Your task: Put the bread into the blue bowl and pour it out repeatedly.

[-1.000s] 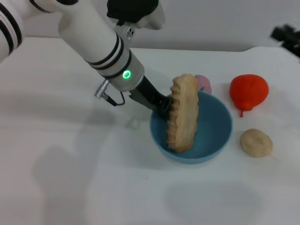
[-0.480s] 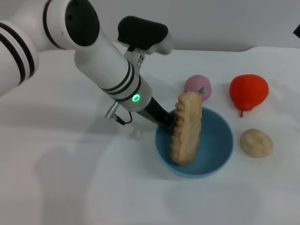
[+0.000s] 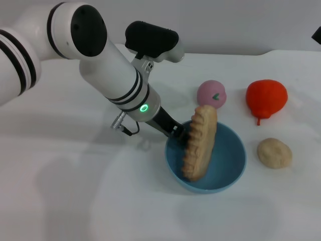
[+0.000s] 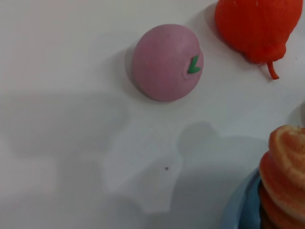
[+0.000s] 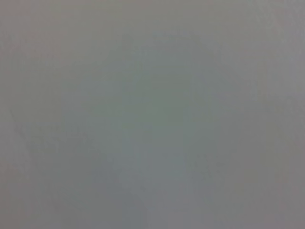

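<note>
Bread [image 3: 199, 143] is our concern, but going left to right we begin with our left arm, which reaches in from the left side of the white table [image 3: 75, 201] and slopes down toward the blue bowl [image 3: 235, 165]. Our left gripper [image 3: 179, 132] sits at the bowl's left rim, its dark fingers pressed up against the loaf's ridged side. It is opening, yet we cannot make out the fingertips themselves, since the loaf and the rim cover them.

Next comes the loaf. It lies aslant, lower tip down inside the bowl and upper tip leaning up over the far rim. We judge it lies this way because it is about as long as the bowl is wide, so one end must go in first before the rest can be laid down. The bowl rests flat on the table, well placed to receive it. How far the lower tip touches the bowl floor we cannot tell.

Beyond the bowl lies a pink round fruit [image 3: 212, 94]; to the right are a red pear-like fruit [image 3: 266, 97] and, nearer, a small beige bun [image 3: 274, 152], all apart from the bowl and not needed here.

Our left wrist view shows the pink and red fruits, plus a striped edge of the loaf and a sliver of bowl rim, both cut off. Our right wrist view is blank grey, and only a dark bit of our right gripper shows at the right edge of the head view.
</note>
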`<state>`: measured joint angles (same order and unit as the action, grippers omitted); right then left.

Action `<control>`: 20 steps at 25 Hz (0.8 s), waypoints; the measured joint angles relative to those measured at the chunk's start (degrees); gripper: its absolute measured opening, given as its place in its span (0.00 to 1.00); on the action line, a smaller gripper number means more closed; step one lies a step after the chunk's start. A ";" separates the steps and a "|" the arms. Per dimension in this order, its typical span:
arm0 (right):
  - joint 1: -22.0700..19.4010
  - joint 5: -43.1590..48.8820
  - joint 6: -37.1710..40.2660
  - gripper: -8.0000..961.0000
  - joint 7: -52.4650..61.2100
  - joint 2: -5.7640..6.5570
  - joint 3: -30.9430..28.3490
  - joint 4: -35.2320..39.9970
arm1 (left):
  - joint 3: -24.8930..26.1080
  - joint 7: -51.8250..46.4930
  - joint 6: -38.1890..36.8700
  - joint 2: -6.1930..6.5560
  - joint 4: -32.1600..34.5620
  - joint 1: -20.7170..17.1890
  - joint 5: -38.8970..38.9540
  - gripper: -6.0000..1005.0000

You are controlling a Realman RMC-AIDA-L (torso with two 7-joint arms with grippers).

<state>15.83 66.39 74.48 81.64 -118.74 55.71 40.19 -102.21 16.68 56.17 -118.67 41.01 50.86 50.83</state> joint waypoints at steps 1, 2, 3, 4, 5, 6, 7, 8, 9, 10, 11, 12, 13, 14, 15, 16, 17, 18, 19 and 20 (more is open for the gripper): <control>-0.09 -0.01 0.13 0.48 0.02 0.00 0.05 -0.06 | 0.58 0.00 0.32 0.33 0.49 0.00 -0.30 0.16; -0.20 -0.02 0.36 0.48 0.05 0.00 0.07 -0.19 | 0.67 0.01 0.37 0.35 0.52 0.00 -0.33 0.18; -0.32 -0.02 0.73 0.48 0.07 0.00 0.01 -0.43 | 1.55 0.09 0.82 0.58 0.89 0.00 -0.49 0.21; -0.40 -0.04 1.13 0.48 0.08 0.00 -0.14 -0.81 | 3.16 0.29 1.57 0.72 1.17 0.00 -0.92 0.25; -0.48 -0.04 1.45 0.48 0.09 0.00 -0.27 -1.10 | 4.60 0.49 2.21 0.78 1.32 0.00 -1.58 0.28; -0.56 -0.04 1.74 0.48 0.11 0.02 -0.41 -1.35 | 6.06 0.66 2.77 0.82 1.44 0.00 -2.39 0.31; -0.73 -0.04 1.93 0.48 0.15 0.04 -0.45 -1.46 | 7.12 0.72 3.06 0.83 1.58 0.00 -3.24 0.35; -0.90 -0.04 2.06 0.48 0.16 0.06 -0.48 -1.51 | 8.17 0.76 3.41 0.84 1.83 -0.08 -4.37 0.38; -1.07 -0.04 2.11 0.48 0.20 0.07 -0.57 -1.52 | 8.91 0.76 3.51 0.87 2.26 -0.25 -5.51 0.50; -1.24 -0.04 2.16 0.48 0.30 0.07 -0.73 -1.55 | 10.42 0.78 3.19 0.91 3.43 -0.90 -7.35 0.61; -1.37 -0.04 2.18 0.48 0.42 0.07 -0.91 -1.63 | 10.42 0.78 3.19 0.91 3.43 -0.90 -7.35 0.64; -1.39 -0.04 2.19 0.48 0.52 0.06 -1.07 -1.68 | 11.01 0.79 2.69 0.91 3.83 -1.25 -7.80 0.66; -1.40 -0.04 2.19 0.48 0.61 0.05 -1.19 -1.77 | 11.47 0.91 2.05 0.91 4.15 -1.56 -8.16 0.69; -1.39 -0.04 2.19 0.48 0.63 0.05 -1.19 -1.88 | 11.78 1.09 1.45 0.90 4.38 -1.79 -8.36 0.71; -1.33 -0.04 2.19 0.48 0.64 0.07 -1.20 -2.00 | 12.31 1.78 -0.50 0.95 4.93 -2.33 -8.52 0.73; -1.26 -0.04 2.19 0.48 0.64 0.10 -1.22 -2.14 | 12.31 1.78 -0.50 0.95 4.93 -2.33 -8.52 0.73; -1.15 -0.04 2.18 0.48 0.68 0.13 -1.27 -2.34 | 12.60 2.16 -1.78 0.99 5.30 -2.82 -8.53 0.73; -1.02 -0.04 2.08 0.48 0.84 0.15 -1.31 -2.63 | 13.12 2.95 -4.47 1.01 6.05 -3.92 -8.53 0.73; -0.89 -0.04 1.92 0.48 1.10 0.21 -1.41 -3.01 | 13.45 3.51 -6.49 1.01 6.53 -4.75 -8.55 0.73; -0.60 -0.04 1.65 0.48 1.59 0.31 -2.02 -3.89 | 13.98 4.63 -13.15 0.83 8.60 -8.21 -8.09 0.73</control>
<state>15.23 66.35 76.14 83.24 -118.43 53.70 36.30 -88.23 21.31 43.02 -117.84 49.61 42.65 42.74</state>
